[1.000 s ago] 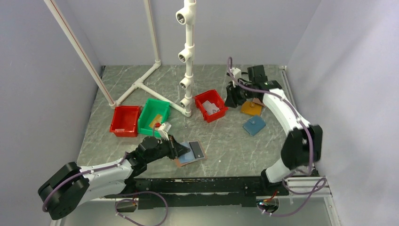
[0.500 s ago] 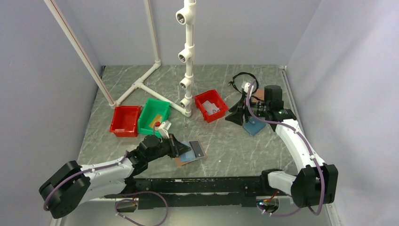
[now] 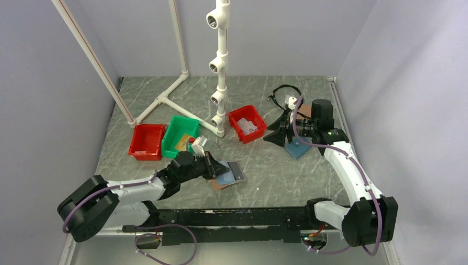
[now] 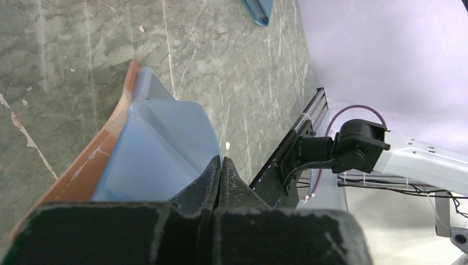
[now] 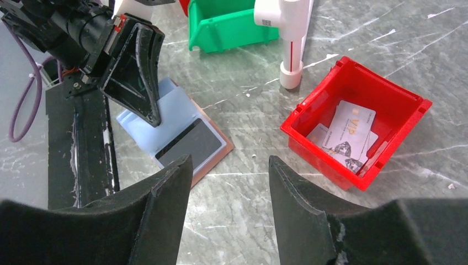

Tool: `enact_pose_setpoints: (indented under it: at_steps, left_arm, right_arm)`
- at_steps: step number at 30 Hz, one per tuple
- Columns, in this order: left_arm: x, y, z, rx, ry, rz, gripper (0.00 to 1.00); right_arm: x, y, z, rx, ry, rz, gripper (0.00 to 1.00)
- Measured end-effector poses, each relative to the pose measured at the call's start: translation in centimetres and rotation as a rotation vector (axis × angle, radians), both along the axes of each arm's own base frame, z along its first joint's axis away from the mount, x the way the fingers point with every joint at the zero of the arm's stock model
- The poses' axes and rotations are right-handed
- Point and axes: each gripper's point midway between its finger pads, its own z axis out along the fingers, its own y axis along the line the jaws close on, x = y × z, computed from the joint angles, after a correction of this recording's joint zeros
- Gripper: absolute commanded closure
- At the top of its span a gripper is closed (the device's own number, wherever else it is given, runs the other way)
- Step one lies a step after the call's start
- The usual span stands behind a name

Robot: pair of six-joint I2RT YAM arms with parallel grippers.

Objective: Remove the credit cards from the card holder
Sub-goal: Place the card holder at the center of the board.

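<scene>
The card holder [image 3: 223,179] lies spread open on the tabletop [image 3: 265,171], by the middle of the near edge, light blue lining up. A dark card [image 3: 236,171] sits on its right half, partly tucked into the lining.

The left hand [image 3: 213,166] reaches low from the near left corner. Its fingers [image 4: 212,175] are pressed together, pointing nearly sideways, with the blue lining of the holder's left half raised against them. Whether they pinch any of the lining I cannot tell.

The right hand [image 5: 229,165] hangs above the tabletop towards the right edge, over a teal wallet [image 3: 297,148]. Its fingers are partly open and nothing is between them.

Two grey-white cards [image 5: 350,131] lie in the red bin [image 5: 314,144] near the tabletop's centre. A gold-tan card [image 3: 184,142] lies in the green bin [image 3: 175,128].
</scene>
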Motion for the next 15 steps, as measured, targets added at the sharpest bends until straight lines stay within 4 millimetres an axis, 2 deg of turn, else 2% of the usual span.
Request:
enact_pose_setpoints:
  at_steps: [5, 12, 15]
  left_arm:
    - [0.1, -0.8, -0.1, 0.018, 0.012, -0.035, 1.0]
    - [0.6, -2.9, 1.7, 0.02, -0.032, -0.128, 1.0]
    - [0.4, -3.1, 1.3, 0.028, -0.039, -0.151, 1.0]
  right_arm:
    - [0.1, 0.0, -0.1, -0.002, -0.004, 0.002, 0.44]
    - [0.4, 0.0, -0.9, -0.014, 0.012, 0.005, 0.44]
    - [0.4, -0.1, -1.3, -0.021, 0.015, 0.006, 0.44]
